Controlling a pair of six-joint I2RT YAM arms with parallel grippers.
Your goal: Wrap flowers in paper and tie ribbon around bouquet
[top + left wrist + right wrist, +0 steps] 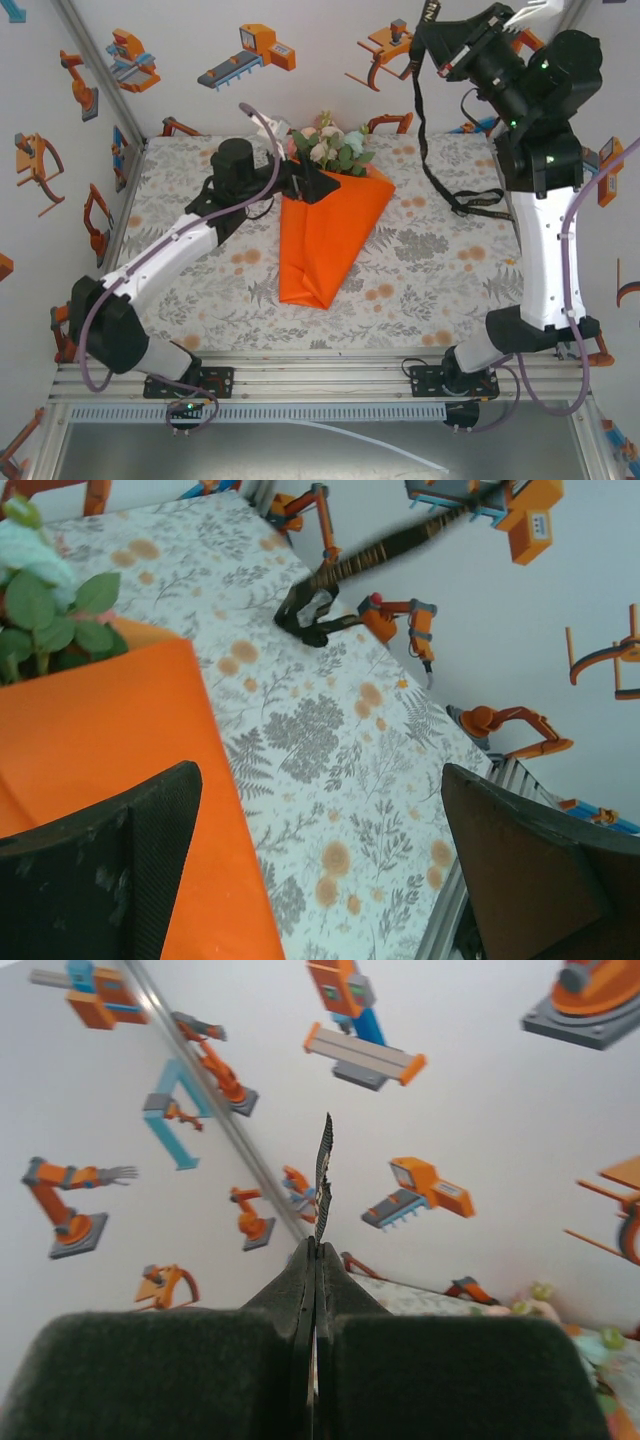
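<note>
The left fingers [100,880] are standing wide apart and holding nothing. The paper [110,730] is lying under one finger, its edge running out into the gap between the two, while bare table [350,760] is showing ahead of the other finger. From above, these fingers are hovering at the mouth of the bouquet [325,245], over the paper's open edge. Whether they are touching it I cannot tell. The paper is forming a cone that is narrowing from the fingers back toward the arm bases. I judge the fingers are poised there to guard the overlap, so the wrap is not springing open while the ribbon is being brought.

Just beyond the fingers, the flowers [40,600] are poking out of the cone's mouth, with their stems hidden inside the paper.

Farther out, well apart from the open fingers, the ribbon [320,590] is lying in a loose loop on the table and rising from it. The right fingers [200,1380] are pressed fully together on its upper end, with a short tail sticking up from between their tips. From above, the right arm is reaching high at the back, and the ribbon is hanging from those fingers down to the table, beside the bouquet and not touching it. I judge it is being held up so the strap is dangling free of tangles, ready for swinging across the cone. The wrapping is looking done, and the tying is not yet begun.
</note>
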